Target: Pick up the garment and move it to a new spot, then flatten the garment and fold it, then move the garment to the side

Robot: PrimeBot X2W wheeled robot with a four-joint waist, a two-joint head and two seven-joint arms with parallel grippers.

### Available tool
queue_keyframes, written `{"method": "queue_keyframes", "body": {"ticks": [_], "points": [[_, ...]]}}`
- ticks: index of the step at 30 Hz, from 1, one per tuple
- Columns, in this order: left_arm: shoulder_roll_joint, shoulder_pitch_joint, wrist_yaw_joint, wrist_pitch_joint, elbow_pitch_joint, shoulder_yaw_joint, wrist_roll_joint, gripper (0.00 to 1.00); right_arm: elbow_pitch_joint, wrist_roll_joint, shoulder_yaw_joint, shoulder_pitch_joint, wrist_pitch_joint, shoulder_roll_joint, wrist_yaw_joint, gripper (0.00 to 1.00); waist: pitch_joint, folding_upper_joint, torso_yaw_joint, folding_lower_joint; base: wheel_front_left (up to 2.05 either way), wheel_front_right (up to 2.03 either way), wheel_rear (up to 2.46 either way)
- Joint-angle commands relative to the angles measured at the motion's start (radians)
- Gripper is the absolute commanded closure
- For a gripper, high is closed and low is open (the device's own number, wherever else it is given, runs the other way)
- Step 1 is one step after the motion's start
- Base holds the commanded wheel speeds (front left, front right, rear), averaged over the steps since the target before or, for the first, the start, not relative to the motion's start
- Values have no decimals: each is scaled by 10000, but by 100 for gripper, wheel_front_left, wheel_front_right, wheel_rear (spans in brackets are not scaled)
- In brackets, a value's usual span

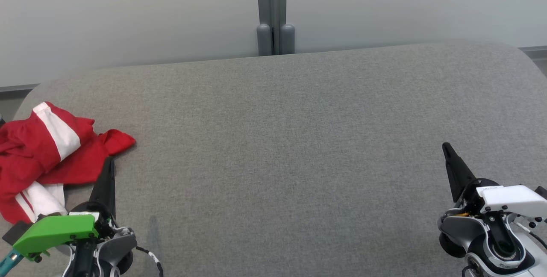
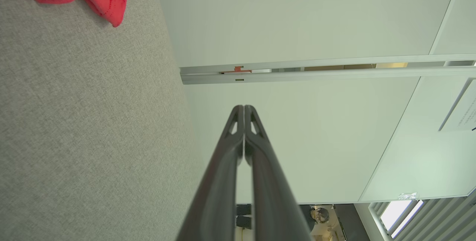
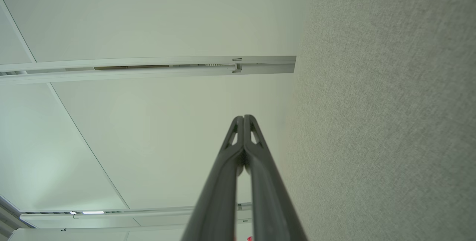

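Red-and-white garment (image 1: 47,153) is crumpled up at 9 o'clock on the gray tabletop (image 1: 277,148). Left gripper (image 1: 110,163) is just beside it, right gripper (image 1: 447,148) over at 4 o'clock, both jaws together.

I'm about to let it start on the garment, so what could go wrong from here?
1. The garment lies bunched at the left edge of the table; a sloppy pull could drag it off.
2. The left gripper is shut right beside it; moving in without opening would likely just shove the cloth.
3. The right gripper, also shut, sits far across the table, so a two-handed lift needs a long reach.
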Motion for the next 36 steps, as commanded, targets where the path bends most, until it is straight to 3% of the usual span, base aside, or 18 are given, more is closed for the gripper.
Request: {"method": "queue_keyframes", "body": {"ticks": [1,26,27,36], "points": [[18,-117,-38,11,-32,16,-31,100,-31,20,-4,-114,-63,-30,4,100,0,0,0,0,0,0,0],[18,-117,-38,11,-32,16,-31,100,-31,20,-4,-115,-63,-29,4,100,0,0,0,0,0,0,0],[-2,11,0,-1,30,-4,0,0,26,-4,5,14,4,15,0,0,0,0,0,0,0,0,0],[-9,-65,-104,-279,153,-332,174,0,30,-614,-254,146,0,376,-3,0,17,0,5,0,0,0,0]]}}
